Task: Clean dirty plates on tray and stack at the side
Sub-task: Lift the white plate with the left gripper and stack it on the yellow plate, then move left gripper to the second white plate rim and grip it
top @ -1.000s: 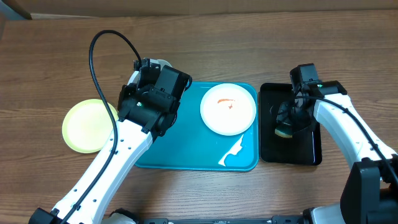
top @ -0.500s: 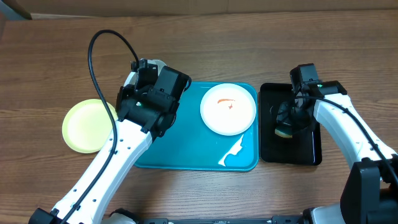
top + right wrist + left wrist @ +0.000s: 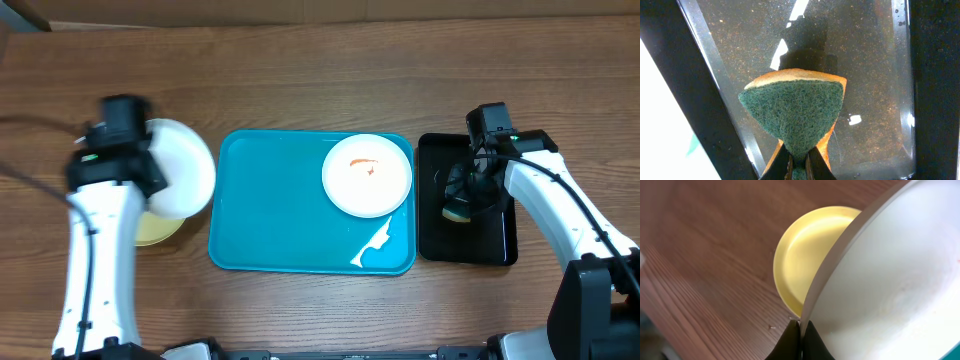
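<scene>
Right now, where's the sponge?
Overhead view, right side: the sponge is pinched in the right gripper over the black tray, beside the blue tray.

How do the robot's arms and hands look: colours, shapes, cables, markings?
Both arms, left arm and right arm, have rounded white links ending in boxy black wrist blocks. The right block shows a small green light. A thin black cable runs along the right arm. The left hand and right hand have narrow dark fingers.
</scene>
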Robot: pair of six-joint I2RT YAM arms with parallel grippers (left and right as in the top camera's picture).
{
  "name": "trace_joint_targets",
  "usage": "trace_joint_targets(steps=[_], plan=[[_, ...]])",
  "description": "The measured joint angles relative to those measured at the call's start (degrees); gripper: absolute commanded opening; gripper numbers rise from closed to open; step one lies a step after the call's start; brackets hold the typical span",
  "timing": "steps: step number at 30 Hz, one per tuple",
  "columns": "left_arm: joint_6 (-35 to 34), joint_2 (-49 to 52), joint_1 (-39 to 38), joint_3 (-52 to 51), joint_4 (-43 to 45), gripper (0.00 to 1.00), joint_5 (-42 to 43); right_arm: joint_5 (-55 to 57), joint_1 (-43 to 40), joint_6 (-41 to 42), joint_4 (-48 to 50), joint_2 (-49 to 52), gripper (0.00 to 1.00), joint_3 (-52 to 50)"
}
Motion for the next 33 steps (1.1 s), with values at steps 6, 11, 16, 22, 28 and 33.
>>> trace_joint_targets(steps=[6,11,16,22,28,33], plan=[[-0.9,2.38,14.73,0.0,2.49,0.04,10.71,0.0,0.0,0.02,-0.04,0.0,0.04,0.0],[-1.07,7.76,19.69,0.0,3.61,0.04,14.49,0.0,0.0,0.02,-0.07,0.0,0.04,0.0],[-1.07,13.16,19.89,0.0,3.65,0.35,16.17,0.02,0.0,0.0,-0.07,0.0,0.04,0.0],[-1.33,14.43,19.89,0.04,3.65,0.61,18.38,0.02,0.0,0.02,-0.52,0.0,0.04,0.0],[0.98,12.22,18.88,0.28,5.33,0.61,28.83,-0.02,0.0,0.0,-0.63,0.0,0.04,0.0],[6.67,7.48,11.58,1.11,8.92,0.63,39.15,-0.07,0.0,0.02,-0.59,0.0,0.04,0.0]])
